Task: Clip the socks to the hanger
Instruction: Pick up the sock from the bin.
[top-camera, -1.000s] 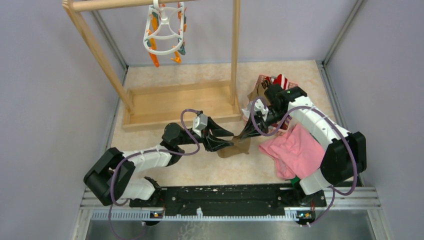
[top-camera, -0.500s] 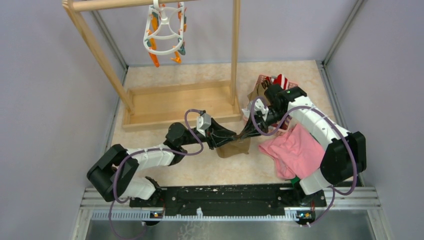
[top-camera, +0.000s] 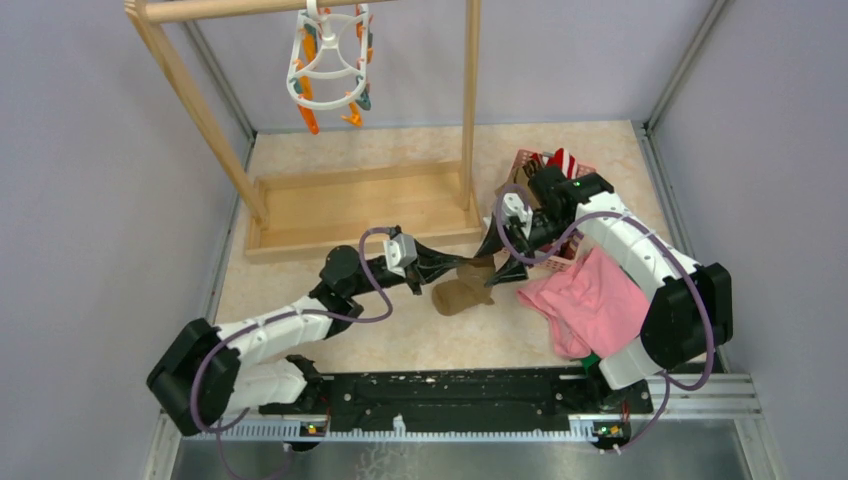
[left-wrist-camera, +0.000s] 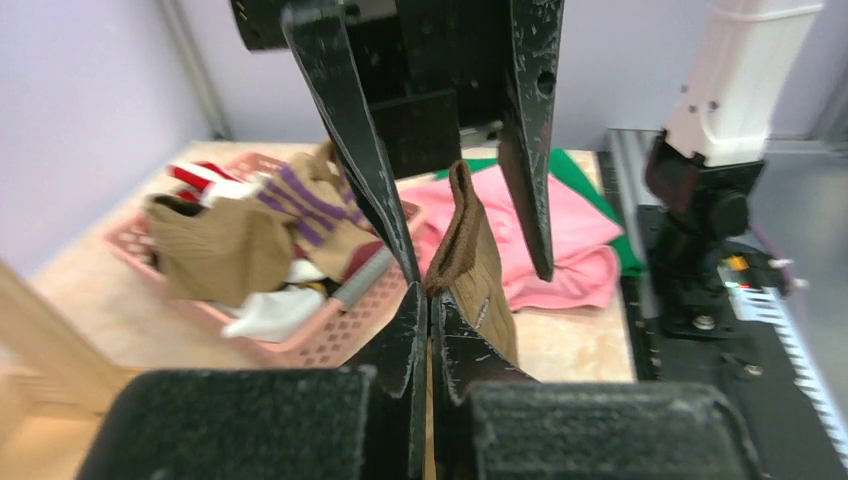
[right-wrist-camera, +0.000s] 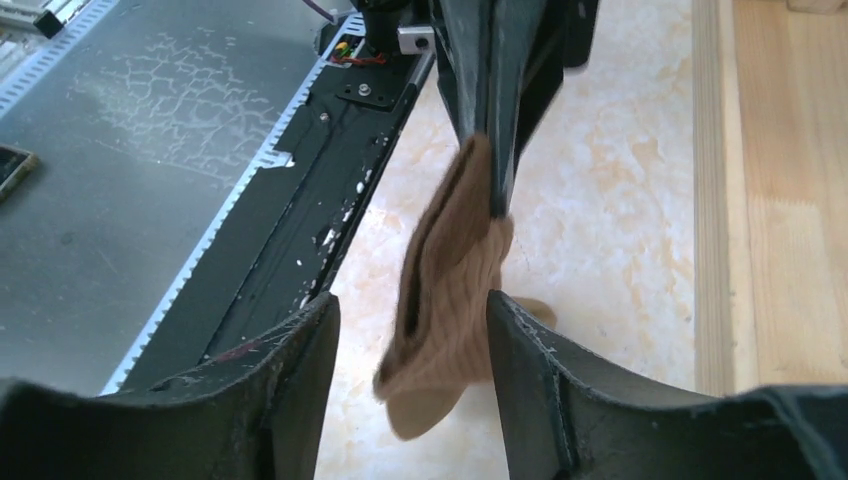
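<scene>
An olive-brown sock (top-camera: 460, 294) hangs by its cuff from my left gripper (top-camera: 470, 266), whose jaws are pressed shut on it, the toe drooping to the floor. In the left wrist view the left gripper (left-wrist-camera: 428, 300) pinches the sock (left-wrist-camera: 478, 265) at its edge. My right gripper (top-camera: 500, 262) is open, its fingers (right-wrist-camera: 520, 340) on either side of the sock (right-wrist-camera: 450, 290) without gripping it. The white hanger (top-camera: 330, 62) with orange and teal clips hangs from the wooden rail at the back left. More socks (left-wrist-camera: 215, 240) lie in a pink basket (left-wrist-camera: 300, 340).
The wooden rack (top-camera: 350, 205) stands on its base behind the arms, its right post (top-camera: 469, 110) close to the right gripper. A pink cloth (top-camera: 590, 298) lies under the right arm, over a green cloth (left-wrist-camera: 575, 165). The basket (top-camera: 556, 264) sits at the right.
The left gripper closed on the sock's cuff and the right gripper opened, letting go of it. The left arm drew back a little; the sock now hangs from the left gripper.
</scene>
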